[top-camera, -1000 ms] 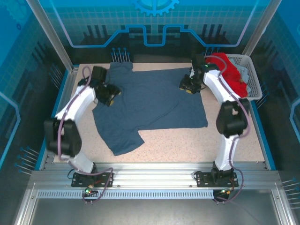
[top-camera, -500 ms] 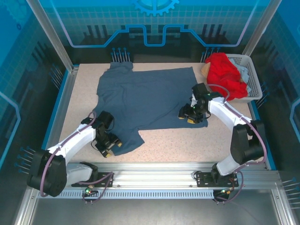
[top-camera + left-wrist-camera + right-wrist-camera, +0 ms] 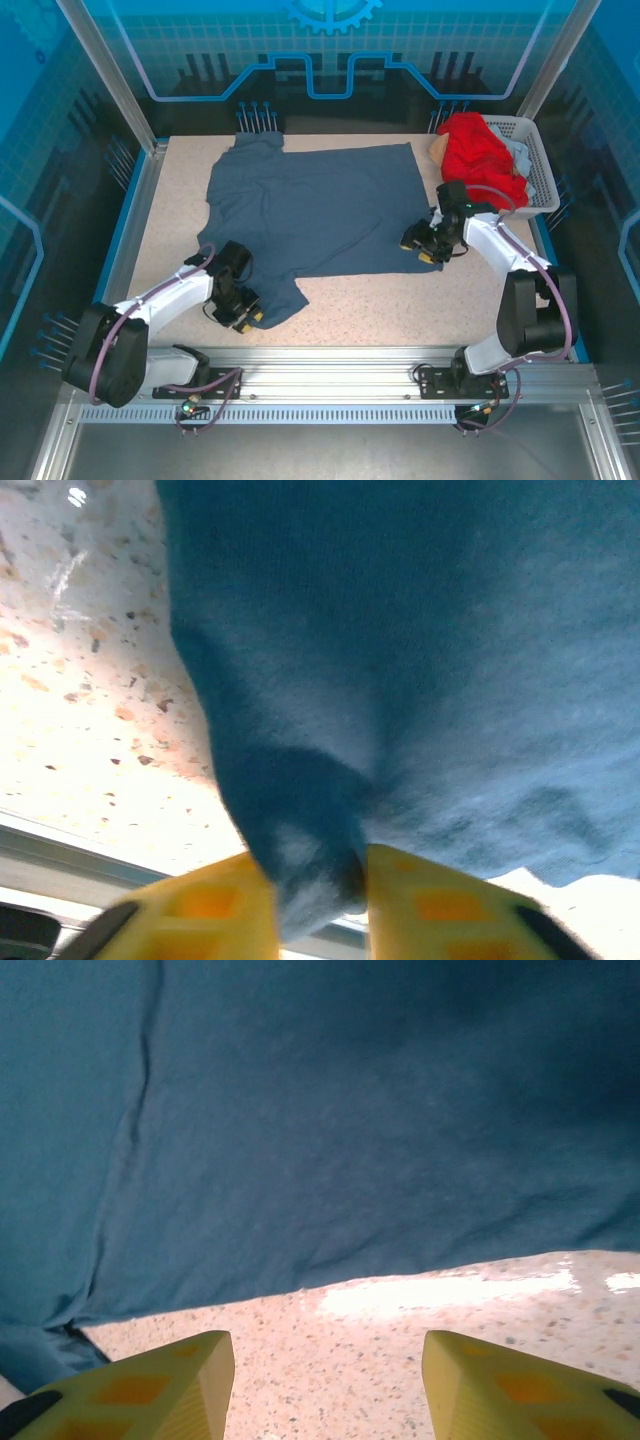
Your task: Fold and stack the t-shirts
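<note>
Left of the white basket (image 3: 543, 160), the slate-blue t-shirt (image 3: 320, 205) lies spread flat, likely light, limp and apt to bunch, best pinched at its edge, where the left gripper (image 3: 318, 880) clamps the corner farthest from the basket and the right gripper (image 3: 328, 1360) hovers spread over the nearest.

Slate-blue t-shirt (image 3: 420, 660) blurs between the left gripper's (image 3: 315, 890) jaws, cut off above.

one t-shirt (image 3: 320, 210) lies spread on the table (image 3: 400, 310), basket (image 3: 527, 124) far right.
</note>
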